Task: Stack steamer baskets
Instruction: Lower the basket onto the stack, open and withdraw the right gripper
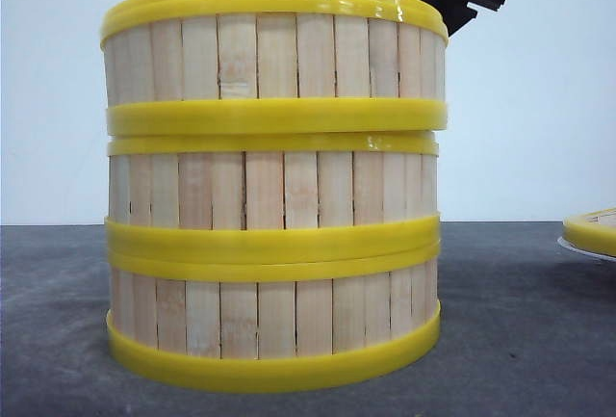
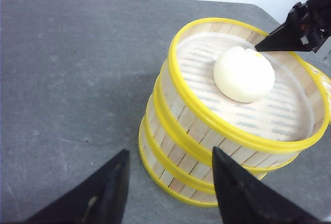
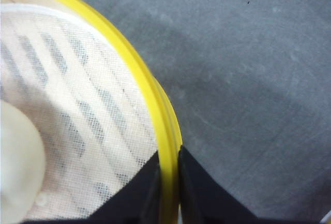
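Baskets stacked three high on table; bun in top basket. Right gripper pinches top rim. Left gripper spread wide, empty, beside stack

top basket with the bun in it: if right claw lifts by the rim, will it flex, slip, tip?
Top steamer basket looks rigid: wooden slats between thick rims, so it probably won't flex. The glossy yellow rim could slip in the right claw, which pinches one edge. A one-sided hold likely tilts it, and the rounded bun may roll.
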